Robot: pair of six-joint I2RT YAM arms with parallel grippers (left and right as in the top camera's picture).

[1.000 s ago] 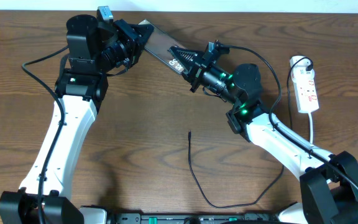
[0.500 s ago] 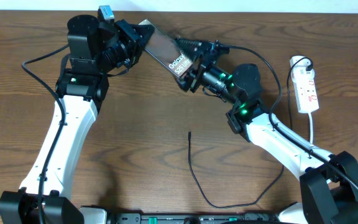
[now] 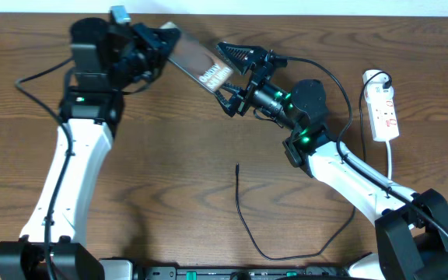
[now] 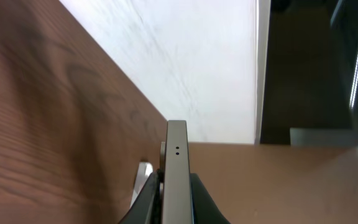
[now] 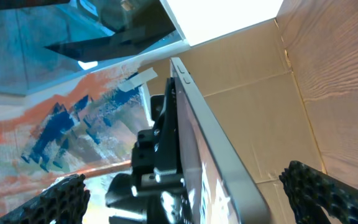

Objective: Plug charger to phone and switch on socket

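The left gripper [image 3: 155,48] is clamping one end of the phone [image 3: 197,62] at the far left of the table [image 3: 154,179], with the phone's slim edge facing the left wrist camera. The right gripper [image 3: 229,76] is standing wide open, its fingers flanking the phone's free end and gripping nothing. The charger [image 3: 240,208] is lying loose on the table at near centre, its connector tip pointing far. The socket [image 3: 384,111] is resting at the far right, well apart from the phone.
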